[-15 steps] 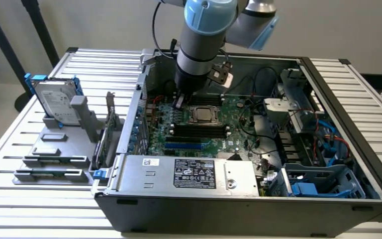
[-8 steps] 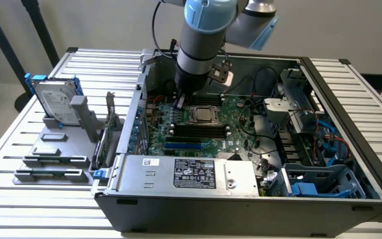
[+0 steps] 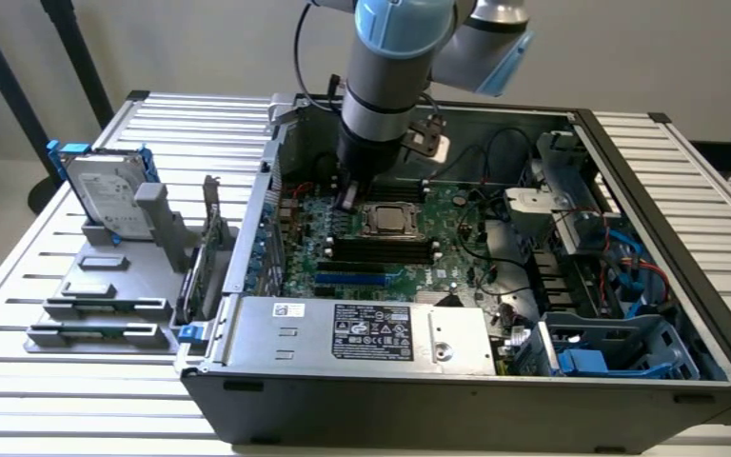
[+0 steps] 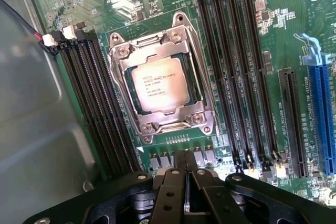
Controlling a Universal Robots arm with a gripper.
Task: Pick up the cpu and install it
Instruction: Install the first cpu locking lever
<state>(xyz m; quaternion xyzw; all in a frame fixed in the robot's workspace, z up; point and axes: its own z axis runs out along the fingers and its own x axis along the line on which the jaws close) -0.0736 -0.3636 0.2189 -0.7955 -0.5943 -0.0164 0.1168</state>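
The cpu [image 4: 156, 84], a small pale silver square with printed text, lies flat inside the metal socket frame [image 4: 202, 98] on the green motherboard [image 4: 262, 35]. In the exterior view the cpu [image 3: 388, 219] sits at the board's middle inside the open computer case. My gripper [image 4: 185, 177] hovers just beside the socket, over the row of small connectors at its edge, shut with its black fingers pressed together and nothing between them. The exterior view has the gripper [image 3: 349, 197] reaching down into the case, just to the exterior view's left of the cpu.
Black memory slots [image 4: 100, 103] flank the socket on both sides. A blue slot [image 4: 321, 114] lies further off. A hard drive with a blue bracket [image 3: 106, 195] stands in a grey rack outside the case. The power supply [image 3: 365, 331] and a blue drive cage [image 3: 594, 362] fill the case's near side.
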